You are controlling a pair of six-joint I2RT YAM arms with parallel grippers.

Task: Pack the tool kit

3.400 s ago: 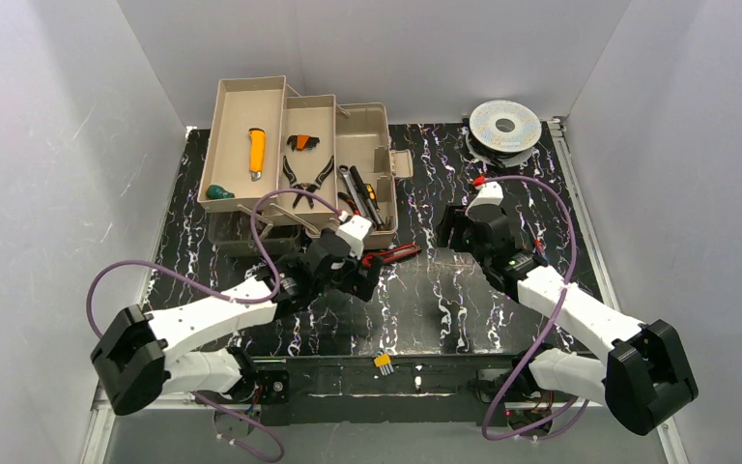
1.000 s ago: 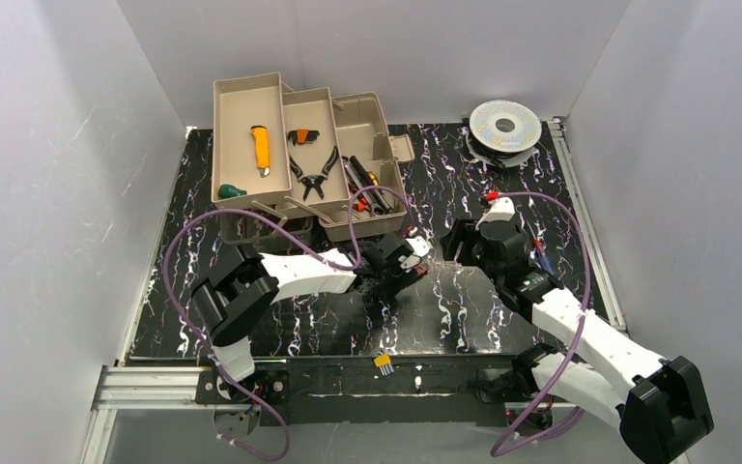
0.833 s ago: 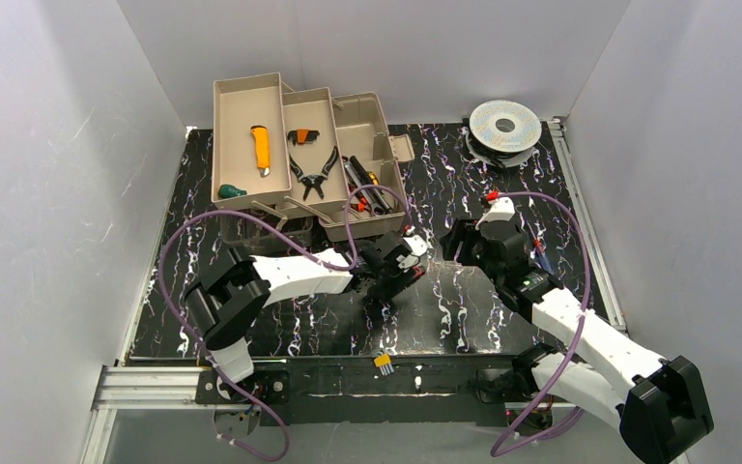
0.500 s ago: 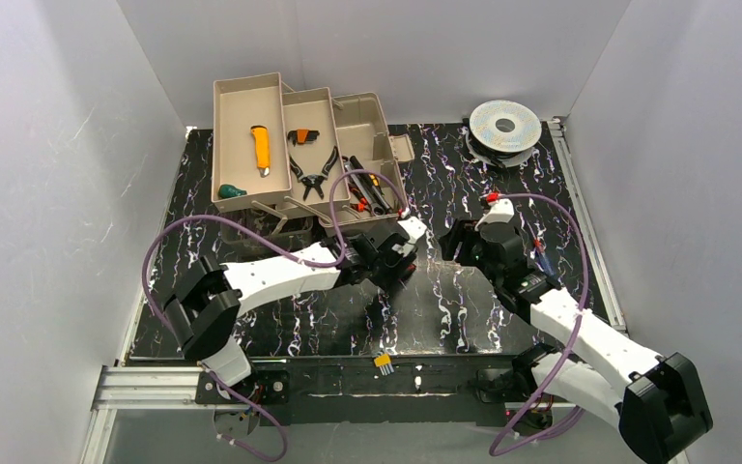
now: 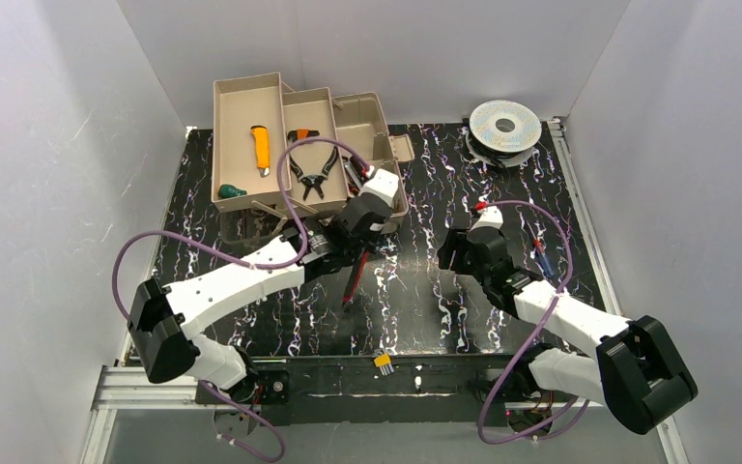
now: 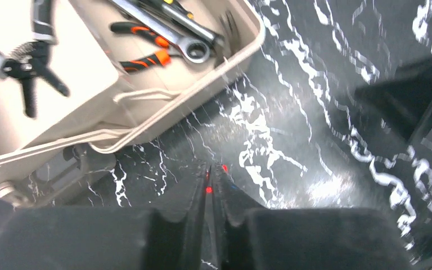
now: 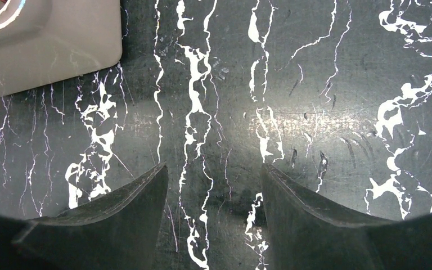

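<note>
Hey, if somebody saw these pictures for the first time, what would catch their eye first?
Probably the tan toolbox at the far left, its trays folded out, with a yellow knife in the leftmost one. Next, the left pincer just in front of it, gripping a red-handled tool that points down at the black marbled table. A shiny silver spool sits in the far right corner.

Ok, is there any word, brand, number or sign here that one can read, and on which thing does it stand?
None can be read in any view.
The toolbox: plain tan walls, no lettering shows.
The wrench in it: any stamp is too blurred.
The wire spool: too small to tell.
The red-handled tool in the left gripper: no marking shows.
</note>
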